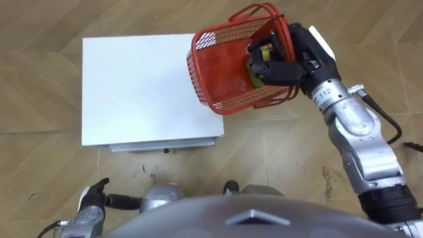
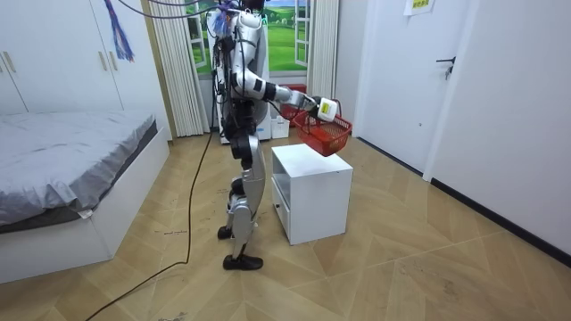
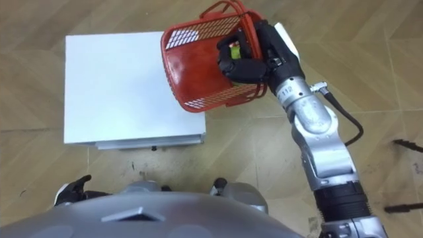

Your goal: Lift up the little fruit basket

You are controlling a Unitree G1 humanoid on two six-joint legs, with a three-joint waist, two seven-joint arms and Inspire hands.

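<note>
Robot stands at white cabinet (image 2: 312,205), bed (image 2: 62,169) at the room view's left. Right hand (image 1: 291,63) clamped over rim of red fruit basket (image 1: 218,73). Basket tilted over cabinet's far right corner, part overhanging floor (image 1: 264,152). 1 greenish fruit (image 1: 256,71) inside. Left hand (image 1: 92,198) low at side, open.

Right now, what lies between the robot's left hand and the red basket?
In the left eye view, just wooden floor and the white cabinet's bare top separate the left hand from the red basket.
</note>
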